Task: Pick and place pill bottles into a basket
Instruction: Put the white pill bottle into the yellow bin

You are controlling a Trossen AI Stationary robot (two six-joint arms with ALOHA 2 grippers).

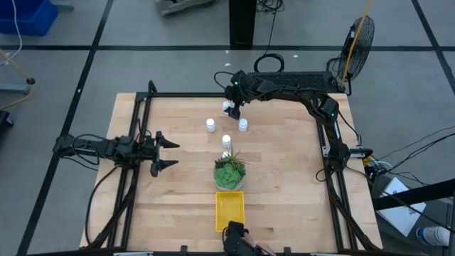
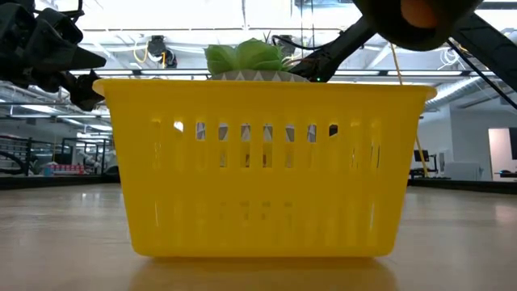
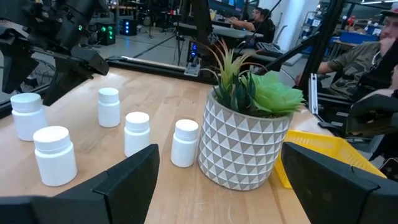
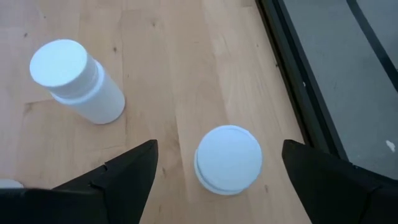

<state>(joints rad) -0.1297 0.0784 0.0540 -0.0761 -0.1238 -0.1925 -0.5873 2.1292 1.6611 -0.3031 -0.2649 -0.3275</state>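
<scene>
Reaching in from the table's [image 1: 284,192] far right corner, the right arm stretches along the far edge and hangs its right gripper [image 1: 232,105] over the farthest pill bottle [image 1: 229,108]. In the right wrist view that bottle's round white cap [image 4: 229,158] sits on the wood between the two dark fingers [image 4: 118,174], which stand spread wide on either side of it, clear of the cap and closed on nothing. A second pill bottle [image 4: 74,79] stands upright just beside it.

Across the table, the left arm lies low along the left side, its left gripper [image 1: 165,153] pointed toward the middle with its fingers parted and empty, well apart from the bottles.

Seen from above, four white bottles stand upright in a loose group near the table's centre: one [image 1: 210,125] on the left, one [image 1: 243,125] on the right, and two [image 1: 226,141] just beyond the potted plant [image 1: 229,173]. The plant, green leaves in a patterned white pot [image 3: 239,146], stands between the bottles and the yellow basket [image 1: 229,211].

The basket rests at the near edge of the table, just beside the pot. From above, its floor shows plain yellow with no bottle in it. The low view shows only its slotted yellow wall [image 2: 258,170] with the plant's leaves above the rim.
</scene>
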